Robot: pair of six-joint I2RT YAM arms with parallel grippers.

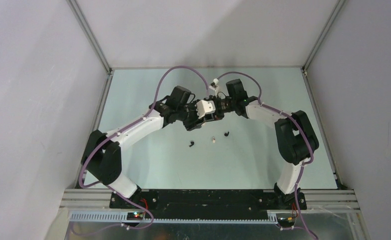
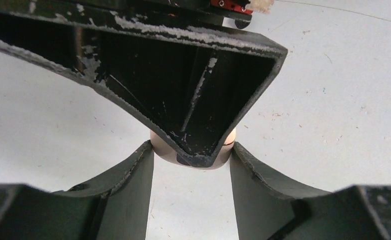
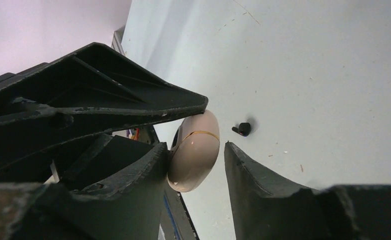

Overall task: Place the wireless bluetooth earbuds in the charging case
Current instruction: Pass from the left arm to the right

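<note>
A closed beige charging case [image 3: 196,150] is held in the air between the two arms. My left gripper [image 2: 190,147] is shut on it, a fingertip [image 2: 145,160] on each side. My right gripper [image 3: 196,147] is open around the same case: its left finger [image 3: 138,180] touches the case and its right finger stands apart. Both grippers meet at the table's middle, left [image 1: 196,121] and right [image 1: 212,113]. Two black earbuds [image 1: 191,144] [image 1: 227,134] and one cream-white earbud [image 1: 214,139] lie on the table just in front of them. One black earbud also shows in the right wrist view [image 3: 243,129]. The fourth is out of view.
The pale table [image 1: 263,165] is walled by grey panels at the back and sides. Purple cables [image 1: 183,70] arch over both arms. The right gripper's finger [image 2: 203,95] covers most of the case in the left wrist view.
</note>
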